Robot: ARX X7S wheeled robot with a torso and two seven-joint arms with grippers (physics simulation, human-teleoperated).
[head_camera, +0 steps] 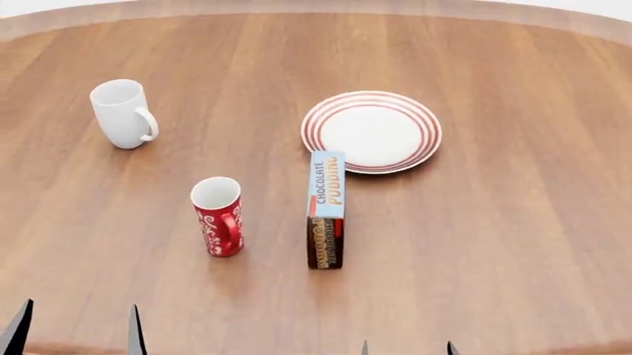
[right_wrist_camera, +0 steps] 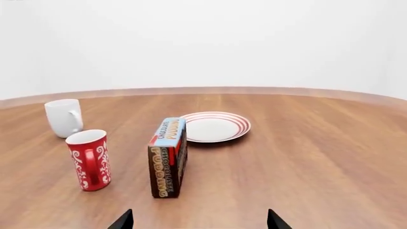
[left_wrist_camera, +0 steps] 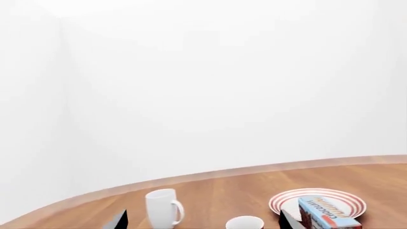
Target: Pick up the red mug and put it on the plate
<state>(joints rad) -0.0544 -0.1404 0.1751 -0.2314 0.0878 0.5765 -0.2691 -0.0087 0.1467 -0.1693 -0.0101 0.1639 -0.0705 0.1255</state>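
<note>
1. The tall glossy red mug with white pattern (head_camera: 218, 216) stands upright on the wooden table (head_camera: 513, 244), ahead of both jaws, nearer the left gripper (head_camera: 75, 331).
2. Both jaws gape, empty; the right gripper (head_camera: 407, 347) too.
3. Probably rigid, slick, breakable: clasp its body, handle clear.
4. The red-ringed white plate (head_camera: 371, 132) lies beyond.

**Camera Placement and Shared Coverage**

The head view looks steeply down on the wooden table (head_camera: 513, 244) from the near edge, covering the whole layout. The right wrist view sits low near the table surface, facing level across it toward the white wall (right_wrist_camera: 203, 43). The left wrist view is tilted upward, mostly wall, catching the table only along one edge. All three views share the plate (head_camera: 371, 132), the pudding box (head_camera: 326, 211), the red mug (head_camera: 218, 216) and the white mug (head_camera: 123, 113).
</note>
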